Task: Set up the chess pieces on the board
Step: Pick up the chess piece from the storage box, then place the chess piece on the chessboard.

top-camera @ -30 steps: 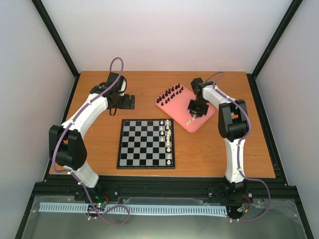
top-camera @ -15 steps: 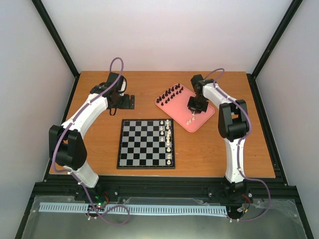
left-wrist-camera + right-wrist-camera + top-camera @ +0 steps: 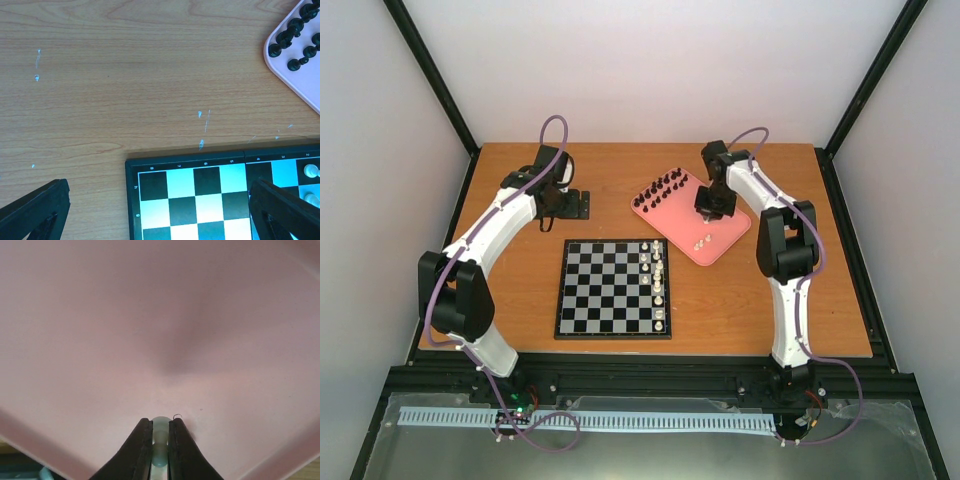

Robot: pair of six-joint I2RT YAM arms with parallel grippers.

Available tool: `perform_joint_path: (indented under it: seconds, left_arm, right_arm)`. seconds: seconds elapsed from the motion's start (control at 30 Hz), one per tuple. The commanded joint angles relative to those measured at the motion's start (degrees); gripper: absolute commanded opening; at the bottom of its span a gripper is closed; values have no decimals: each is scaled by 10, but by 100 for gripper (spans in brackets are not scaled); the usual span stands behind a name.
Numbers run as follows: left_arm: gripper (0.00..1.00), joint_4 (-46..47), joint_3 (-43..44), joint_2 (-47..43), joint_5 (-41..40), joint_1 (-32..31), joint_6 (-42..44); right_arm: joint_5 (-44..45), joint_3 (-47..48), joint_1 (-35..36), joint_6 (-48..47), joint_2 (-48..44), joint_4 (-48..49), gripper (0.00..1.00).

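The board (image 3: 563, 290) lies mid-table, with several cream-white chess pieces (image 3: 660, 275) standing in its two right-hand columns. Black pieces (image 3: 663, 186) stand at the far-left end of the pink tray (image 3: 725, 248), and three white ones (image 3: 701, 241) stand near its front. My right gripper (image 3: 712, 205) hangs over the tray, shut on a white piece (image 3: 160, 427) pinched between its fingertips (image 3: 142, 445). My left gripper (image 3: 160, 220) is open above the board's far-left corner (image 3: 131, 200), with nothing between its fingers (image 3: 35, 210).
In the left wrist view the tray's corner (image 3: 300, 85) with black pieces (image 3: 292, 32) shows at top right, and white pieces (image 3: 311, 171) at the board's right.
My right gripper has shut on a white piece and drawn back toward the far side of the tray, leaving three white pieces at its front. The left arm has not moved.
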Motion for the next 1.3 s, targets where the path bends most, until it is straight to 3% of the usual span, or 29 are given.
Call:
perform_joint_path:
  seconds: [0.0, 0.23, 0.6, 0.83, 1.27]
  left_arm:
    - [100, -5, 24, -17, -9, 1, 7]
    - [100, -8, 33, -13, -13, 1, 4]
    - [100, -11, 44, -17, -19, 0, -8]
    - [100, -11, 41, -32, -35, 1, -21]
    - [100, -15, 30, -35, -38, 1, -21]
  right_arm:
    - [-3, 62, 35, -31, -38, -45, 9]
    - [19, 108, 168, -57, -81, -115, 9]
    - [40, -34, 319, -12, -170, -109, 9]
    - [44, -84, 366, -10, -167, -76, 9]
    - [34, -160, 373, -36, -152, -9, 8]
